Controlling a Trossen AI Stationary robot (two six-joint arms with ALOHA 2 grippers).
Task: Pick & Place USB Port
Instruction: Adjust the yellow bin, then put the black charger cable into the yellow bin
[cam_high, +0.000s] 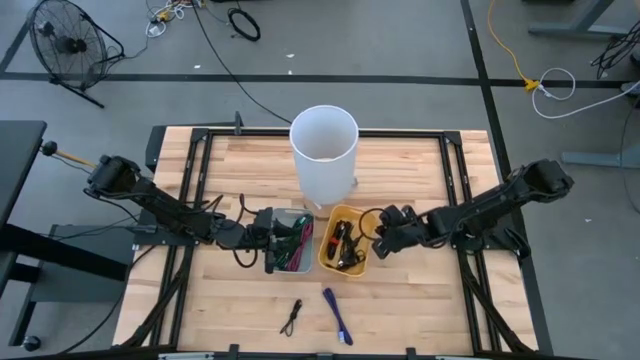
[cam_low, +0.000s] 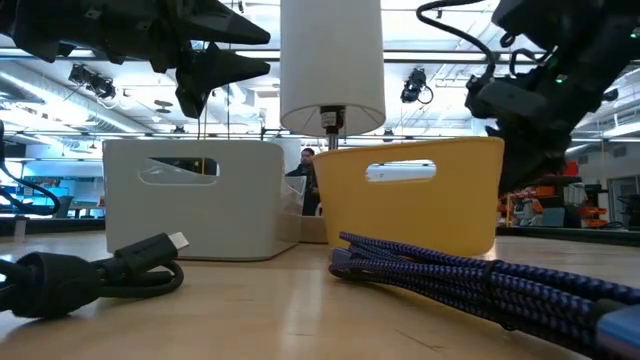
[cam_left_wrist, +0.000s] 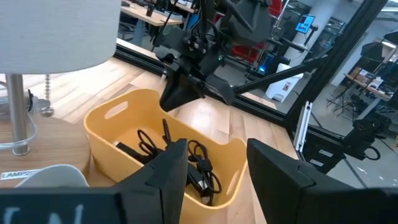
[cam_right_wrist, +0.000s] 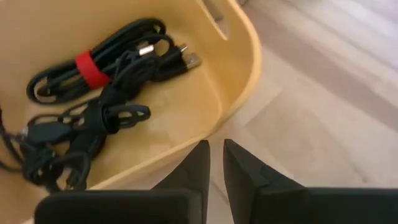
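Note:
A yellow bin (cam_high: 345, 270) holds several bundled black cables (cam_right_wrist: 93, 106), one tied with a red band. A grey bin (cam_high: 272, 262) stands to its left with cables inside. On the table's near side lie a black USB cable (cam_high: 292, 317) and a blue braided cable (cam_high: 338, 316), both flat on the wood. My left gripper (cam_left_wrist: 214, 168) is open over the grey bin and holds nothing. My right gripper (cam_right_wrist: 216, 158) hovers just outside the yellow bin's right wall (cam_right_wrist: 239, 74). Its fingers are shut to a narrow slit and hold nothing.
A white lamp (cam_high: 323, 150) stands behind the two bins, its base between them. A black metal frame (cam_high: 200, 135) runs around the wooden table. In the low view the black cable (cam_low: 90, 272) and the blue cable (cam_low: 470, 278) lie in front of the bins.

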